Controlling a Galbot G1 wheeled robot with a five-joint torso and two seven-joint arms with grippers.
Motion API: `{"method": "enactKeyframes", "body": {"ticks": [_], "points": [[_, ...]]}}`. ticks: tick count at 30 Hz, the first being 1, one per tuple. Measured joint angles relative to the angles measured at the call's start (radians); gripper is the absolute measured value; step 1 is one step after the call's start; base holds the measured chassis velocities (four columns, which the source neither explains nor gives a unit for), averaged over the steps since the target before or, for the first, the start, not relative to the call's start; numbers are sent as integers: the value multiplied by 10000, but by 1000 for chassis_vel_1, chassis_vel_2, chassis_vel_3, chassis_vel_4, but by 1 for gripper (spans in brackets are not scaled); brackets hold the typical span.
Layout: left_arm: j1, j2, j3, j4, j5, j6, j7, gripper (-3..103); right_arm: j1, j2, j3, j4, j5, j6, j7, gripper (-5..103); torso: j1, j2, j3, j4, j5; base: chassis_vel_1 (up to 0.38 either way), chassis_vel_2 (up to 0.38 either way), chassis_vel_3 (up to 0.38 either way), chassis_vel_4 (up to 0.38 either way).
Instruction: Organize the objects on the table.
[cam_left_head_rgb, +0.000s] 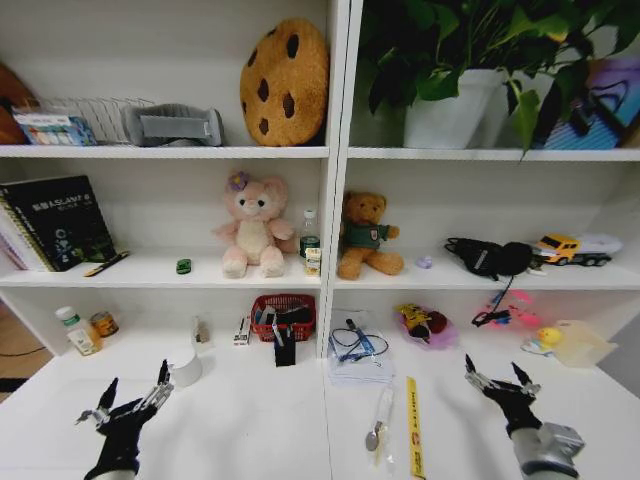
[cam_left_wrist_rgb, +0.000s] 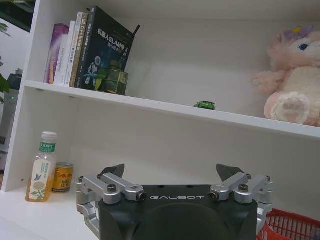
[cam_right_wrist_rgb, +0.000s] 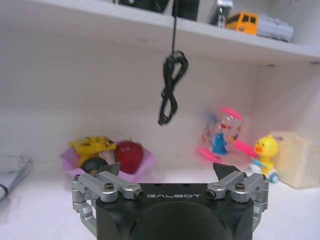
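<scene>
Yellow ruler (cam_left_head_rgb: 411, 425) lies lower centre-right on table (cam_left_head_rgb: 250, 430), long axis running toward shelves. Right gripper (cam_left_head_rgb: 497, 379) is nearer, ruler to its left; jaws spread wide, empty. Left gripper (cam_left_head_rgb: 130, 398) lower left, likewise open, empty.

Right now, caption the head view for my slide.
Both grippers, left and right, hover open over the white desk, yellow ruler between them.

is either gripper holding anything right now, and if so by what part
Nothing is held. The left gripper and the right gripper both hover open over the table, with nothing between their fingers.
</scene>
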Motion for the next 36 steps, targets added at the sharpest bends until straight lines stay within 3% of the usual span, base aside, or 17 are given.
{"method": "enactKeyframes", "body": {"ticks": [19,28,31,32,36], "points": [[33,-45,6,-116,98,56,-29,100,1436,-509,-127,-2320,934,-11,165,102,0,0,0,5,-1,0,0,0,0],[19,-24,59,-183,163,118,-63,100,1649,-509,-471,-2869,877,106,-7,79,0,1,0,3,-1,0,0,0,0],[15,-6,68,-181,184,121,-66,100,1668,-478,-482,-2907,860,158,-9,62,0,1,0,4,-1,0,0,0,0],[15,-6,68,-181,184,121,-66,100,1668,-478,-482,-2907,860,158,-9,62,0,1,0,4,-1,0,0,0,0],[39,10,62,-161,175,111,-60,100,1608,-452,-440,-2936,846,290,-9,46,0,1,0,3,-1,0,0,0,0]]}}
